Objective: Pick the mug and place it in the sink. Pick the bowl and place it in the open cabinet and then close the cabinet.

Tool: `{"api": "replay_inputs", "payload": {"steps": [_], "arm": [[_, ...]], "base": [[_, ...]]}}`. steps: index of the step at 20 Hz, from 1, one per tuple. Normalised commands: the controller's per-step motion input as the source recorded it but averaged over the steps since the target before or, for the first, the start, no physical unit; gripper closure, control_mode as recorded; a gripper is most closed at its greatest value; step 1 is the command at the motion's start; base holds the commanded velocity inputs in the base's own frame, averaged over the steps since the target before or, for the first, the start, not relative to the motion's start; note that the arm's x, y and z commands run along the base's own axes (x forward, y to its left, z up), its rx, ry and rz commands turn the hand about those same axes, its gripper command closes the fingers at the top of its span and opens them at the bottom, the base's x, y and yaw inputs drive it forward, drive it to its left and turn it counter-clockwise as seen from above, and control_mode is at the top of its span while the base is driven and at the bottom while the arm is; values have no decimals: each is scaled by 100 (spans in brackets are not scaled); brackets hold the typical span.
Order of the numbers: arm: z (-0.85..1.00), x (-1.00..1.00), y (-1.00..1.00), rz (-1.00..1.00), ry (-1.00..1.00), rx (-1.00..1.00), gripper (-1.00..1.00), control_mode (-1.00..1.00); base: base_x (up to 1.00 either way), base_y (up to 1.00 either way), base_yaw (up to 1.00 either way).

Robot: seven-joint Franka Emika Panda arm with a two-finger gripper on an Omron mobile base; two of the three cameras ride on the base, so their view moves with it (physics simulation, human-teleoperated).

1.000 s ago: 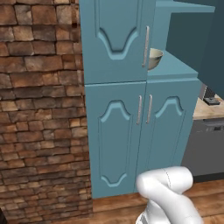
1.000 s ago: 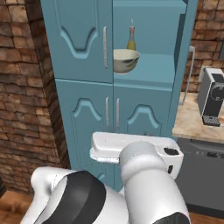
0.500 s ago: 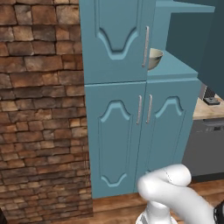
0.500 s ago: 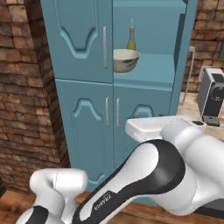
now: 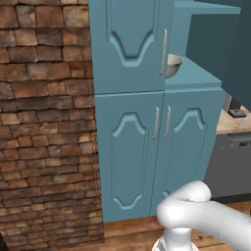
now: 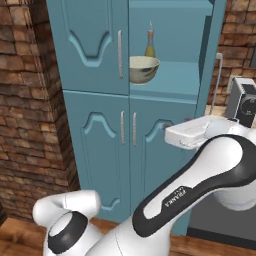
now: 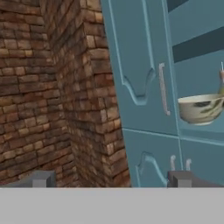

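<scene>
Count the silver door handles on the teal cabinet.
4. One on the closed upper left door, two side by side on the lower doors, one on the swung-open upper right door. Others may be out of frame.

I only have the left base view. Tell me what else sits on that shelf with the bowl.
Observer: A slim bottle stands behind the bowl in the cabinet.
Operator: Report the gripper.
Observer: In the hand view the gripper has its jaws wide apart, holding nothing, facing the cabinet.
Operator: Describe how the bowl sits.
Observer: Upright on the shelf, just right of the closed door's handle.
</scene>
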Motion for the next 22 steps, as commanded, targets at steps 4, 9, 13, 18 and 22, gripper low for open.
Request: {"api": "replay_inputs", "payload": {"steps": [4,9,13,18,22], "arm": [[0,8,-4,11,-4,0,-100,-100],[0,21,-1,8,-12,0,-100,-100],[0,39,0,5,-13,0,-100,-100],[0,40,0,1,-3,0,-100,-100],[3,-18,-6,0,0,0,-100,-100]], "base": [[0,0,0],[0,0,0],[0,0,0],[0,0,0],[0,0,0]]}}
